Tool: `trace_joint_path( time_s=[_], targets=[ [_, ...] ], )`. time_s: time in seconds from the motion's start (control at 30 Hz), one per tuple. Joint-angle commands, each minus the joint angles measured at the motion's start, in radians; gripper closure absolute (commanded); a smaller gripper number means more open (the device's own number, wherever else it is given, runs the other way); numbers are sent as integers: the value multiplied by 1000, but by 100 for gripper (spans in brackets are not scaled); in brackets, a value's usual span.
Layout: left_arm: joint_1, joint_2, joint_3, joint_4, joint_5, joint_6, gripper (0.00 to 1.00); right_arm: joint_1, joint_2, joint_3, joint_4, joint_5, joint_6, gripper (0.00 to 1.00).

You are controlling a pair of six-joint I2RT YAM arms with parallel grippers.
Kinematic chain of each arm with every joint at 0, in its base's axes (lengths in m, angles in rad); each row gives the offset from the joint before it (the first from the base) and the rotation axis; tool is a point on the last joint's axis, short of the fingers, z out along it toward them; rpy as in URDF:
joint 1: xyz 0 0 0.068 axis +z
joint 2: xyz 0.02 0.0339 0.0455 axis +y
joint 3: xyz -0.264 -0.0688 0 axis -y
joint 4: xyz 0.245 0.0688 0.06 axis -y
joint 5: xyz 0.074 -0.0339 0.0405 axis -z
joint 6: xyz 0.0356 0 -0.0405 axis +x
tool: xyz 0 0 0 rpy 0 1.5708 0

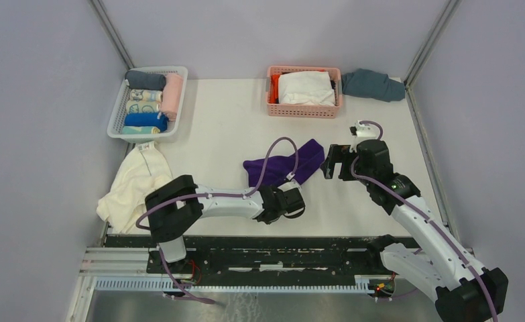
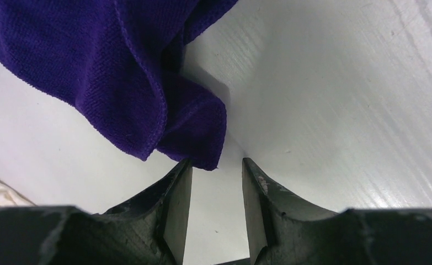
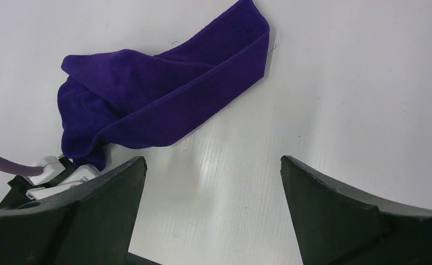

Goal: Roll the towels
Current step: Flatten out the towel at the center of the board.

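A crumpled purple towel (image 1: 311,157) lies in the middle of the white table. It fills the top left of the left wrist view (image 2: 120,66) and lies above the fingers in the right wrist view (image 3: 158,105). My left gripper (image 1: 294,198) sits low at the towel's near edge. Its jaws (image 2: 216,163) are open with a narrow gap and nothing between them, and a towel corner hangs just at the tips. My right gripper (image 1: 329,162) is wide open and empty (image 3: 213,160), just right of the towel's right end and above the table.
A white basket (image 1: 119,111) at the back left holds several rolled towels. A pink basket (image 1: 304,111) at the back holds folded white and orange cloths. A grey-blue towel (image 1: 373,84) lies beside it. A cream towel (image 1: 135,181) hangs over the table's left edge.
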Motion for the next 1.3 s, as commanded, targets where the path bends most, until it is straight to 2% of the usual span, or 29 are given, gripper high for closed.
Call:
trace_joint_path(
  time_s=[0.0,0.63,0.87,1.03,1.27],
  targets=[
    [-6,25,50,-33,-47,79,55,4,-11,14,15,16,-9,0],
    [-7,74,71,-24,-52,144,60,4,-18,13,6,45,-21,0],
    [2,-53,85,-58,-135,158,75,4,11,30,24,70,-30,0],
    [47,-190,94,-70,-121,188,96,4,82,65,41,71,-38,0],
    [120,-332,93,-57,-105,230,97,4,163,114,70,69,-50,0]
  ],
)
